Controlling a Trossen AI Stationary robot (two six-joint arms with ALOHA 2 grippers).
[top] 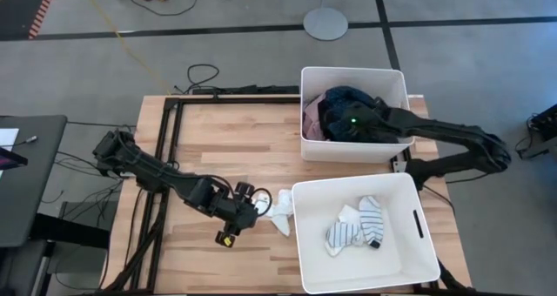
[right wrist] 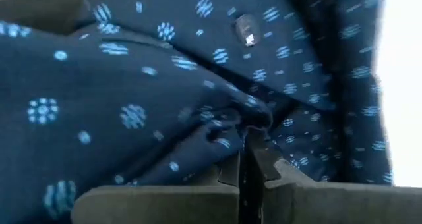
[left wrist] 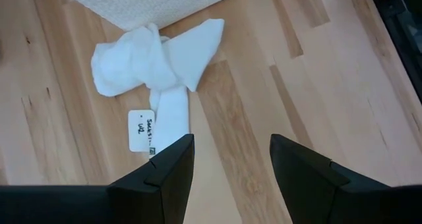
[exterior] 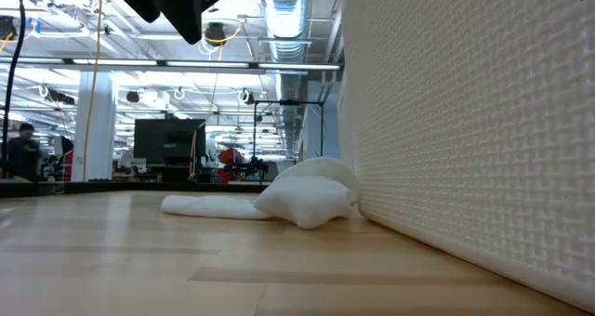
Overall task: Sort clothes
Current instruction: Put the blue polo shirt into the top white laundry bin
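1. Your left hand (left wrist: 231, 165) hangs part-open over the table (top: 218, 131), holding nothing; white sock (left wrist: 155, 59) lies just ahead, touching the front bin (top: 418, 270).
2. Your right hand (right wrist: 245, 161) sits closed in the rear bin (top: 348, 148), fingertips pressing the navy dotted garment (right wrist: 165, 85).

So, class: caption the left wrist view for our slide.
Open left gripper above a crumpled white sock lying against the bin.

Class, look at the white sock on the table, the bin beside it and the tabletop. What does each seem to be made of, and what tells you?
White sock: soft knit fabric, probably cotton; it lies crumpled and folded, with a paper tag.
Bin: likely white moulded plastic, matt; its wall shows a regular woven-look relief.
Tabletop: pale wood with a smooth finish; grain lines and jointed strips show.
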